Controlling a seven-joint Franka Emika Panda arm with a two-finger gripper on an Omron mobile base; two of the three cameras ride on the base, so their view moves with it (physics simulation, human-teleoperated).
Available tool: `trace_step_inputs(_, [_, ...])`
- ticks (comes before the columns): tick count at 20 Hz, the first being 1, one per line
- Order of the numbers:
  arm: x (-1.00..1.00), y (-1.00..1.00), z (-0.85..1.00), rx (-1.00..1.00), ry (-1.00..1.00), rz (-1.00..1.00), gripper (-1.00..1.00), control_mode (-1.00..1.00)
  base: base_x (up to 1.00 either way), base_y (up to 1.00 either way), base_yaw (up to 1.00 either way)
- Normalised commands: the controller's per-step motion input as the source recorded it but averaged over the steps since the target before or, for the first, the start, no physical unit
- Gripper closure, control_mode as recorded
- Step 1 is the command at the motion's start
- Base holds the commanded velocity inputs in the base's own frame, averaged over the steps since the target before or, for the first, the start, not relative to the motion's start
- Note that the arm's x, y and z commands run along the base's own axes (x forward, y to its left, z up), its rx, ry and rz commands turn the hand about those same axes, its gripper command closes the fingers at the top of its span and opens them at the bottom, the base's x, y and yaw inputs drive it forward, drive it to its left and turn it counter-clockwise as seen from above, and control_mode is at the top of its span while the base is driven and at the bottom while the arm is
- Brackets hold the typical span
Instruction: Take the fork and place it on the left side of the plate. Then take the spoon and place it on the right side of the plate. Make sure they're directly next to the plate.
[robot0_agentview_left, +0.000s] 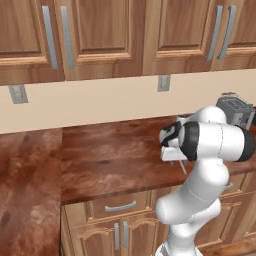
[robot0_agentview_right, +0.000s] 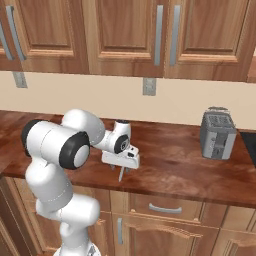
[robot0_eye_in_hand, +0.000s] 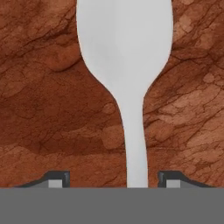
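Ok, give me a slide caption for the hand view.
Spoon lying on the wooden counter, its handle between the gripper fingertips.

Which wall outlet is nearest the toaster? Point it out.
The right-hand outlet, under the middle cabinet doors. It is closer to the toaster than the left-hand outlet, which sits at the wall's far end.

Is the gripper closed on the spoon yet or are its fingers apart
Apart. In the hand view the spoon handle runs between the two fingertips with bare counter showing on both sides; the gripper isn't pinching it.
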Motion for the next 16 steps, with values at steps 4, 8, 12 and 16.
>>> trace_step_inputs(4, [0.13,0.11,-0.31,0.0,0.0,0.0,1.0,-1.0,0.0,0.0,0.0])
trace_step_inputs(8, [0.03,0.15,-0.31,0.0,0.0,0.0,1.0,-1.0,0.0,0.0,0.0])
trace_step_inputs(12, [0.0,0.25,-0.24,0.0,-0.04,0.0,1.0,-1.0,0.0,0.0,0.0])
trace_step_inputs(16, [0.0,0.24,-0.1,0.0,-0.07,0.0,1.0,-1.0,0.0,0.0,0.0])
